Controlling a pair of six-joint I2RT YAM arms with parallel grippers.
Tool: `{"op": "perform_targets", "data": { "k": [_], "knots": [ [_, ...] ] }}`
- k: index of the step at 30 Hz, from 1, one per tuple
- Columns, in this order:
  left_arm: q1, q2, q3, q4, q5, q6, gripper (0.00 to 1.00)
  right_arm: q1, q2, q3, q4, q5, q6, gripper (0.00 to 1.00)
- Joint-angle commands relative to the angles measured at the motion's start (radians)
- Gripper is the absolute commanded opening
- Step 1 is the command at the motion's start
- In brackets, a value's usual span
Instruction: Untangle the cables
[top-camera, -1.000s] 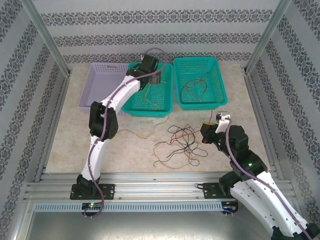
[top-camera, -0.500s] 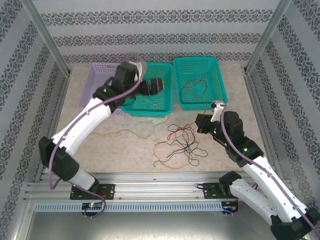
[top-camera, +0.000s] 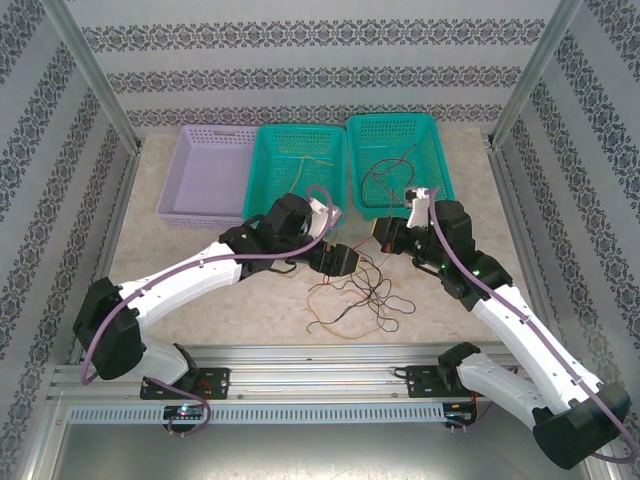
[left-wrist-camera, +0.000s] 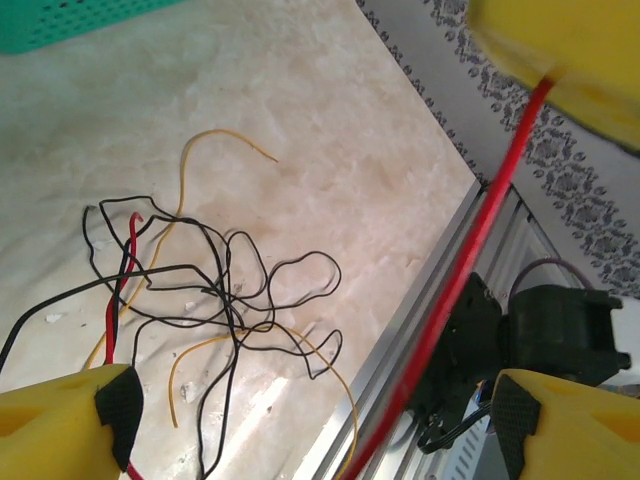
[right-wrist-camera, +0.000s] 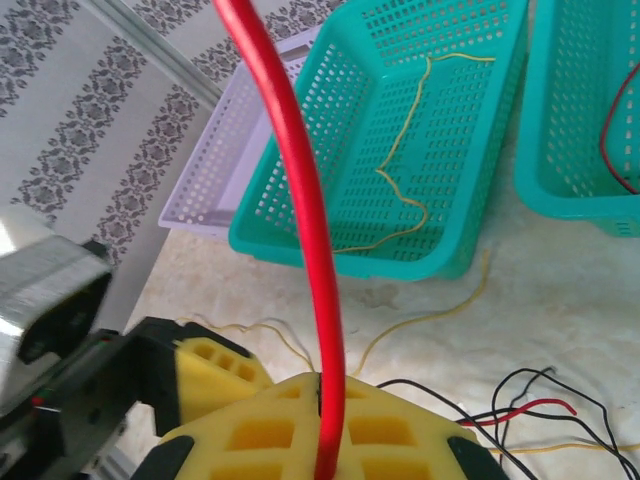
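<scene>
From above, the left gripper (top-camera: 343, 262) and the right gripper (top-camera: 384, 233) hung close together over the table (top-camera: 150, 240), just in front of the baskets. The tangle of cables (top-camera: 360, 298) lay on the table below them, with black, red and yellow strands looped over one another. At the back stood a lilac basket (top-camera: 210, 170), a middle teal basket (top-camera: 300, 130) and a right teal basket (top-camera: 440, 170). The right one held a few dark and red strands.

In the left wrist view, the left gripper's jaws stood wide apart, a yellow finger (left-wrist-camera: 60, 425) at each lower corner, gripping nothing. A red cable (left-wrist-camera: 460, 270) ran straight through the gap, from the lower edge up to the right gripper's yellow pad at the upper right. The tangle lay on the table beyond, near the metal rail (left-wrist-camera: 400, 330).

In the right wrist view, the right gripper's jaws were closed on the red cable, which rose from between its yellow pads (right-wrist-camera: 260, 440) and left the top edge. Behind it, a single yellow cable (right-wrist-camera: 400, 190) lay in the middle teal basket, with the lilac basket beyond.
</scene>
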Motion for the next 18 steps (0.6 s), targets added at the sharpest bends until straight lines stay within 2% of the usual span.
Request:
{"op": "perform_targets", "data": {
  "k": [1,2,6,11,15,17,18],
  "knots": [
    [-0.020,0.046,0.021,0.018,0.019,0.065,0.82,0.010,0.005,0.035,0.026,-0.052,0.017,0.00],
    [-0.022,0.053,0.023,0.021,0.020,0.065,0.78,0.011,0.006,0.034,0.026,-0.056,0.015,0.00],
    [-0.028,0.062,0.030,0.023,0.026,0.070,0.48,0.015,0.004,0.023,0.022,-0.050,0.012,0.00],
    [-0.028,0.020,0.025,0.016,0.001,0.075,0.00,0.016,0.002,0.007,0.009,-0.036,-0.007,0.00],
    [-0.028,-0.071,-0.004,0.001,-0.075,0.067,0.00,0.013,-0.020,-0.032,-0.020,0.014,-0.039,0.07],
    [-0.028,-0.123,-0.025,-0.004,-0.139,0.047,0.00,0.002,-0.036,-0.070,-0.020,0.034,-0.046,0.17],
    [-0.027,-0.143,-0.032,-0.009,-0.168,0.034,0.00,-0.006,-0.044,-0.095,-0.018,0.045,-0.044,0.27]
  ]
}}
